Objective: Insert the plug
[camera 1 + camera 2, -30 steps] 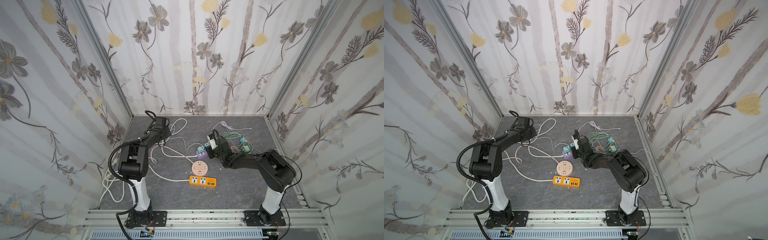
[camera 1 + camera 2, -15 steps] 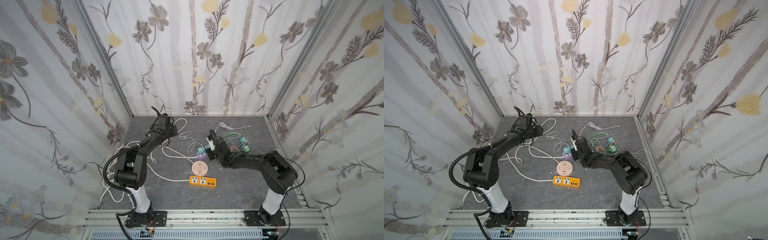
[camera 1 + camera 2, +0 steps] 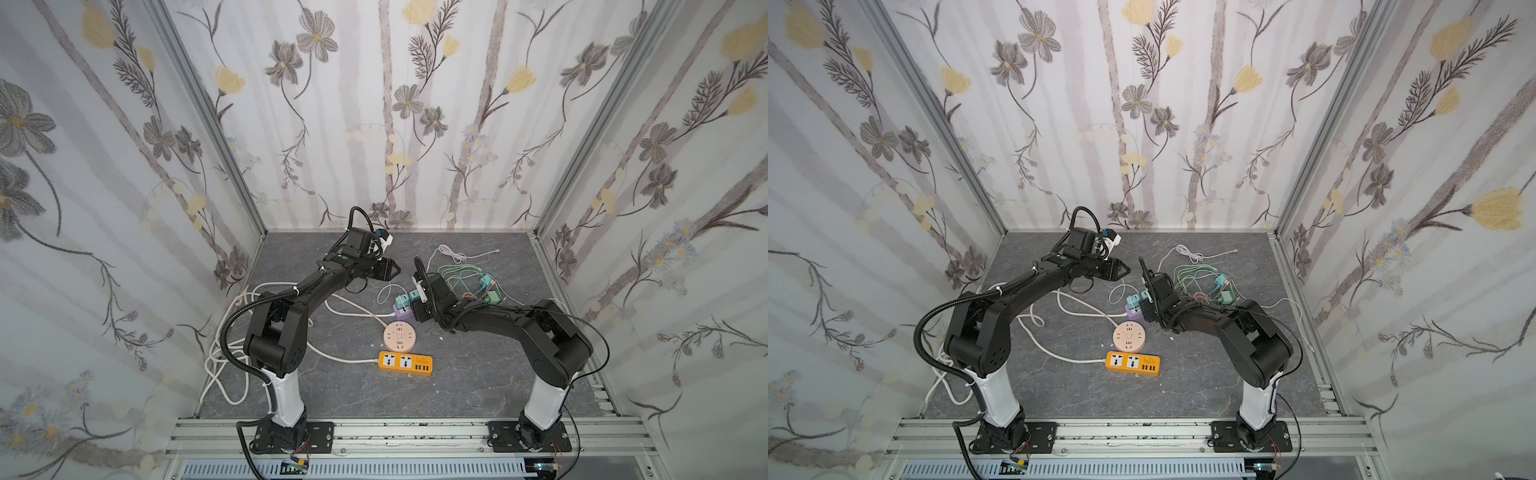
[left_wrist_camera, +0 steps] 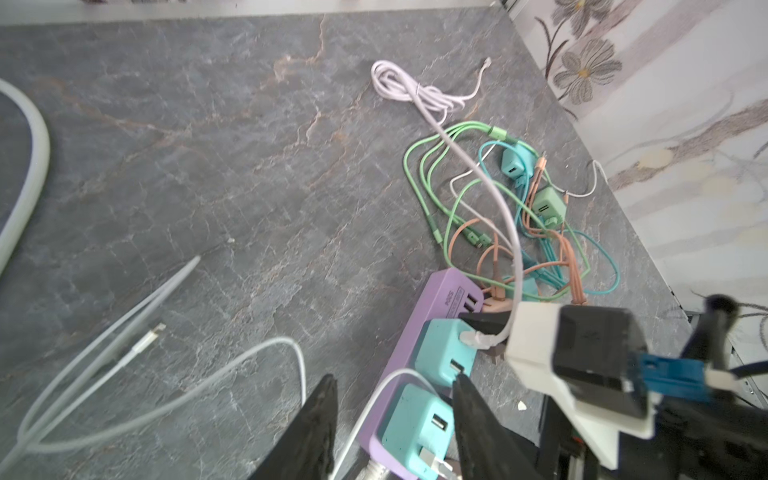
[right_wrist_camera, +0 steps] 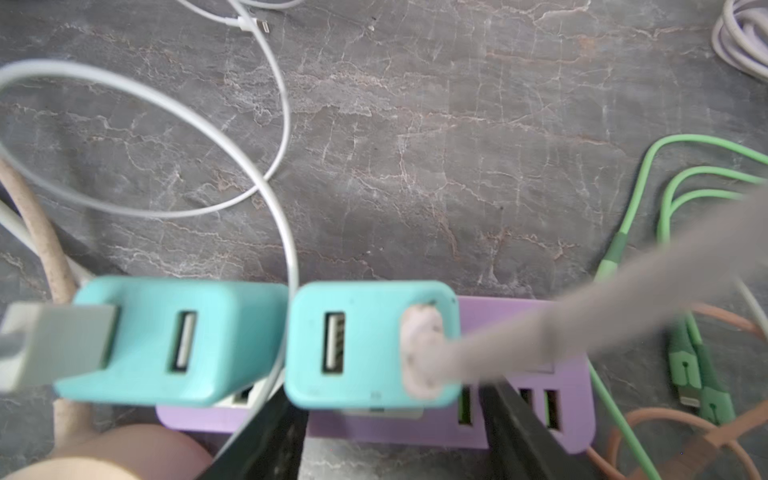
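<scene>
1. Right gripper [image 5: 386,390]: we see its jaws wide, one on either side of the teal charger [image 5: 370,345], holding nothing.
2. Plug [image 5: 422,351]: lilac, seated in that charger on the purple strip [image 5: 519,419], at 12 o'clock from the round socket [image 3: 400,336].
3. Its long axis runs along the right wrist camera's line of sight, with its tip buried in the port and its cable [image 5: 582,316] trailing back.
4. Left gripper [image 4: 392,376]: jaws apart and empty, above the surface [image 4: 249,166].

Three power strips [image 3: 400,310] [image 3: 400,337] [image 3: 405,363], two arms [image 3: 291,299] [image 3: 498,320], two plugged-in teal chargers [image 5: 174,336] [image 5: 370,345].
</scene>
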Robot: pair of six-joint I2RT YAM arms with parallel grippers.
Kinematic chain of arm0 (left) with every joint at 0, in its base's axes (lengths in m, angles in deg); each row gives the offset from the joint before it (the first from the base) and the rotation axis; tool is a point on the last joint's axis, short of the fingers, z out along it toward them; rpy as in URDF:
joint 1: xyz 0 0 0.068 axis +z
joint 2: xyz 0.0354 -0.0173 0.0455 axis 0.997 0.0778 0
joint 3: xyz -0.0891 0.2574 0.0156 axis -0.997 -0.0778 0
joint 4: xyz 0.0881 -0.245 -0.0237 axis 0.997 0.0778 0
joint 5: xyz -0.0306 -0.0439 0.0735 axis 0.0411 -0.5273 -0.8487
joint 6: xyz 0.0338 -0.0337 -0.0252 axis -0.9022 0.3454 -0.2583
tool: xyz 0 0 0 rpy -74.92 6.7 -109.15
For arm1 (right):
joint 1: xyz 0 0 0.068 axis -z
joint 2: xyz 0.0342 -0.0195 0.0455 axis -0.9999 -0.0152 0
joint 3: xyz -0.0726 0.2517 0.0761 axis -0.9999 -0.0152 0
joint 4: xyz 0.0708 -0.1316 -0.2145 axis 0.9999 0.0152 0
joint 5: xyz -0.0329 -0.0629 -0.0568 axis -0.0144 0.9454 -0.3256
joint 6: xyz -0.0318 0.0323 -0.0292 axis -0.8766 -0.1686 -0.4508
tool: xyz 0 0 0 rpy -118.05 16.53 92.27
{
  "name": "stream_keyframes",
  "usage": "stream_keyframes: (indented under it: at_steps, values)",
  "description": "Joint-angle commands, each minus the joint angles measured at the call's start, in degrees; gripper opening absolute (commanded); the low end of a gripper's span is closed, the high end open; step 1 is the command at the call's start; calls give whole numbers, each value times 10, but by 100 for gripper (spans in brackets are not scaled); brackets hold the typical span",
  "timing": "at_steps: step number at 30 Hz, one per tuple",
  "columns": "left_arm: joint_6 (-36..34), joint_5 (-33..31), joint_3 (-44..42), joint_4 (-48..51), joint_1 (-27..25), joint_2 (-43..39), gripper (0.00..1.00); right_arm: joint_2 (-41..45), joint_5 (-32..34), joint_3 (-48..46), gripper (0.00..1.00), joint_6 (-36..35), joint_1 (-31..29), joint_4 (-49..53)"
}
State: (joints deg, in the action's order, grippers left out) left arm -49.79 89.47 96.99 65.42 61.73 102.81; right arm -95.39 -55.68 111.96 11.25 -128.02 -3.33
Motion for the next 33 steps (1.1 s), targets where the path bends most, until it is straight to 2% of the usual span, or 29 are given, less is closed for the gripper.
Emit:
stream_keyframes:
  at_steps: [1,3,5,8,13,15,17,20,24,28,30,33]
  values:
    - [-8,-33,-24,-17,-1,-17,57,43,-40,-13,99,-27,-1,25]
    - [-7,-82,-62,-48,-1,-42,67,77,-62,-17,99,-58,0,44]
    - [-15,-108,-105,-81,-1,-70,73,106,-73,-26,99,-79,2,61]
    - [-25,-131,-159,-102,-1,-114,75,156,-117,-53,99,-84,22,73]
    - [-65,-151,-227,-70,-10,-174,76,250,-204,-65,99,-99,68,59]
    - [-92,-151,-262,-72,-20,-193,75,268,-225,-70,99,-79,92,33]
    - [-119,-151,-275,-58,-29,-197,74,263,-235,-68,99,-27,115,14]
    - [-164,-158,-262,-17,-51,-174,72,237,-232,-53,99,33,133,24]
    - [-191,-163,-223,8,-95,-122,67,235,-163,-81,99,87,133,-27]
    - [-202,-183,-187,1,-123,-55,66,244,-132,-107,99,102,134,-64]
    - [-198,-209,-159,1,-128,-16,63,246,-131,-112,99,100,135,-62]
    - [-195,-215,-121,-3,-128,30,60,249,-130,-120,99,100,134,-69]
